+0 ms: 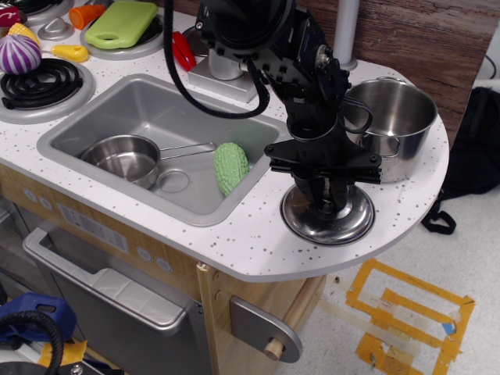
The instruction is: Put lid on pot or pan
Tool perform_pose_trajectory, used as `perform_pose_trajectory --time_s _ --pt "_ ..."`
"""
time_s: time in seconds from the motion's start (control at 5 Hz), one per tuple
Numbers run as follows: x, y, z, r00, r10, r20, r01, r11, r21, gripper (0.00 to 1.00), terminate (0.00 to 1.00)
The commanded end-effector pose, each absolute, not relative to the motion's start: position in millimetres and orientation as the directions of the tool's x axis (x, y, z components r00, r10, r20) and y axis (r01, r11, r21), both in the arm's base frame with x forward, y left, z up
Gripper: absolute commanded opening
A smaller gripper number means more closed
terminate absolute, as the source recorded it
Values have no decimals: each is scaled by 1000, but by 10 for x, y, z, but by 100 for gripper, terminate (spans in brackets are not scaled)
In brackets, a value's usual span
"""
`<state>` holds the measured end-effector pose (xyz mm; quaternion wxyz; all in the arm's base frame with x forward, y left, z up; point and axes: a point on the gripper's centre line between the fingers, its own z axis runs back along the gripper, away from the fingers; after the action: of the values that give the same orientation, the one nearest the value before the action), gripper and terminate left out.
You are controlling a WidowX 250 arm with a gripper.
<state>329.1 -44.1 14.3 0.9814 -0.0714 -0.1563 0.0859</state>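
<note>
The domed steel lid [353, 223] lies on the white speckled counter [234, 242] near its front right edge. My gripper [326, 206] stands slightly tilted over the lid's centre, its two fingers closed together on the knob, which they hide. The lid still rests on the counter. The large steel pot [394, 117] with loop handles stands open just behind and to the right of the lid, close to my arm.
The grey sink [148, 109] to the left holds a long-handled saucepan [123, 158] and a green toy vegetable [231, 166]. A faucet [223, 55] stands behind it. The counter's curved edge runs just in front of and right of the lid.
</note>
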Motion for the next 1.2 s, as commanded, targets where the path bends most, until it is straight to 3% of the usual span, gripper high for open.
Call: perform_pose_trajectory --time_s 0.0,0.4,0.8,1.0 --pt "3318 -428 154 931 192 311 -148 976 -159 0 0" --pt "3218 -398 586 944 125 307 -143 989 35 0 0" --pt "3147 -259 930 956 106 275 -124 991 50 0 0" --pt "3135 -240 1131 932 132 338 -136 991 -11 0 0"
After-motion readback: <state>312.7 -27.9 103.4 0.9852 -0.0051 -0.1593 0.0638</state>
